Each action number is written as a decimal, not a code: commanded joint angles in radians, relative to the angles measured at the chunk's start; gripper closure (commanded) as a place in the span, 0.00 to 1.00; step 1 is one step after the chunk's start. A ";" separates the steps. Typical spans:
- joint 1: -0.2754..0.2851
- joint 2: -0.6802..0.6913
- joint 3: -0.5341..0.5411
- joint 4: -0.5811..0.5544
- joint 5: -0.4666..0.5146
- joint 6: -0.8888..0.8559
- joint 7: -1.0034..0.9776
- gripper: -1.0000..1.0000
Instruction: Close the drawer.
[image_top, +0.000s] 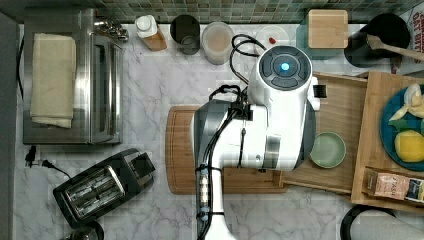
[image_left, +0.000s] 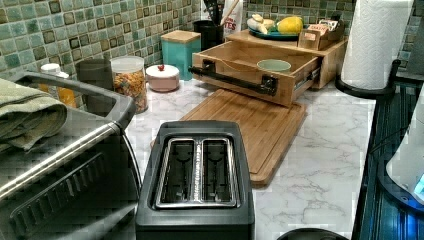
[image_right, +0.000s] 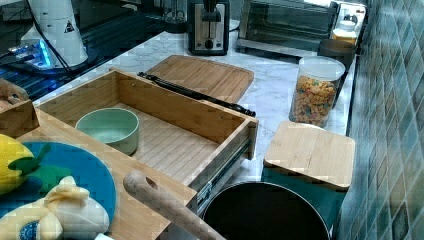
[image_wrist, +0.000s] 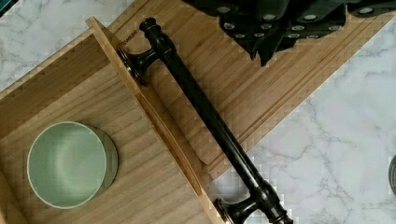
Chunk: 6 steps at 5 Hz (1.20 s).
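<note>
Drawer (image_right: 165, 135) stands pulled out from its bamboo cabinet (image_left: 330, 55), its front over the cutting board (image_left: 250, 130) on the marble counter (image_left: 320, 170). I note a green bowl (image_right: 107, 128) inside it. Black bar handle (image_wrist: 205, 121) runs across the front. Gripper (image_wrist: 275, 25) hangs above the board, apart from the handle; its fingers are closed

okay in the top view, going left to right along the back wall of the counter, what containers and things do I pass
White-capped bottle → dark cup → clear lidded jar → white round dish with a red knob → teal canister with a wooden lid → black pot holding a wooden utensil.
</note>
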 joint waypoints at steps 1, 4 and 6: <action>0.000 0.000 -0.001 -0.002 -0.004 0.000 0.000 1.00; 0.029 0.020 0.034 -0.048 0.008 0.058 -0.253 1.00; 0.057 -0.005 0.060 -0.172 0.021 0.236 -0.159 1.00</action>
